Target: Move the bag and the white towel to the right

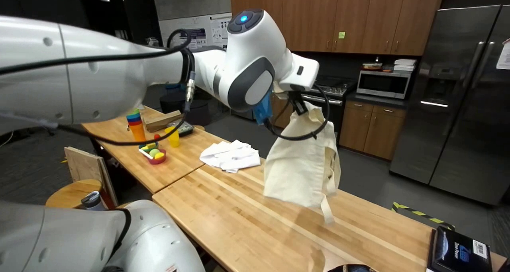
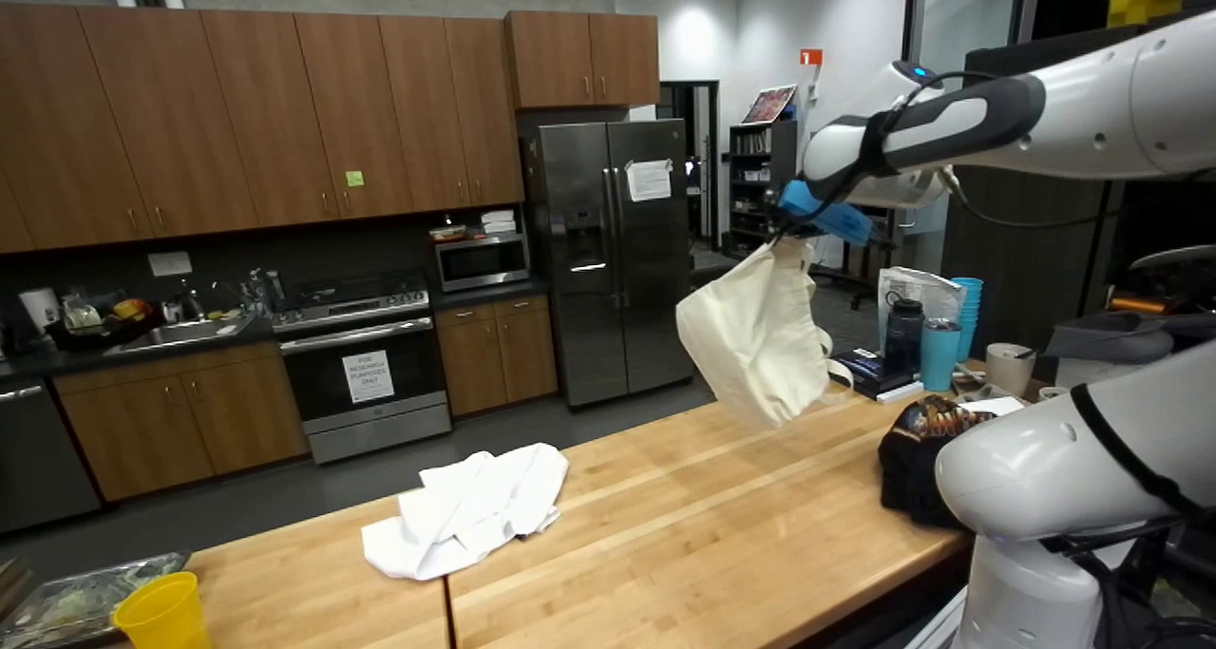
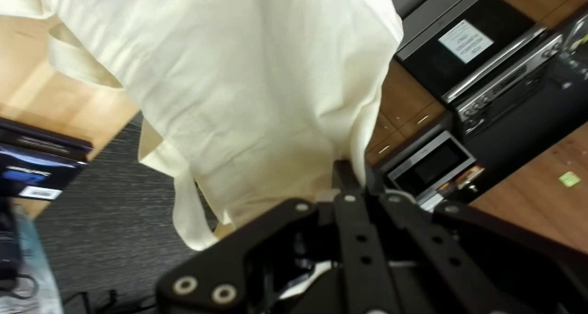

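Cream bag (image 1: 301, 164) hangs from the claw (image 1: 301, 110) over the desk (image 1: 239, 208) in an exterior view, straps (image 1: 327, 211) dangling. In an exterior view I see the white towel (image 2: 475, 508) lying crumpled on the desk, between the bag and a yellow cup (image 2: 163, 616). Wrist view: claw pinching the bag's bunched fabric between its fingertips (image 3: 345, 178).

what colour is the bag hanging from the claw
The bag is cream, with no print visible; it shows best in an exterior view.
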Tool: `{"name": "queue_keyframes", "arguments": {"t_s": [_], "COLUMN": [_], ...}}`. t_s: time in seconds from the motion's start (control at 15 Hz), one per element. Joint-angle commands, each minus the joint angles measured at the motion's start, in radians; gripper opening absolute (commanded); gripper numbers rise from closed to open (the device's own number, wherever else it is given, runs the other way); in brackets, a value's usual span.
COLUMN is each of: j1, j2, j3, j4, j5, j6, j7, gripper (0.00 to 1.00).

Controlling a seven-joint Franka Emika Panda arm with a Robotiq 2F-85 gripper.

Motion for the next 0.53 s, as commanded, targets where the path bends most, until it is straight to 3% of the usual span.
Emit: {"name": "queue_keyframes", "arguments": {"t_s": [0.0,0.13,0.2,0.33,0.47], "j1": [-0.119,-0.211,-0.225,-0.245,-0.255], "j2": [-0.151,-0.183,-0.193,-0.185,-0.078], "j3": [-0.090,-0.168,-0.235,-0.379,-0.506], "j4": [-0.152,-0.180,-0.181,-0.111,-0.010], "j5": [0.020,0.014,0.003,-0.041,-0.056], "j6": [-0.012,-0.028,-0.054,-0.250,-0.411], "j7": [0.004,-0.018,-0.089,-0.269,-0.378], "gripper": [0.01,0.01,0.01,0.01,0.01]}}
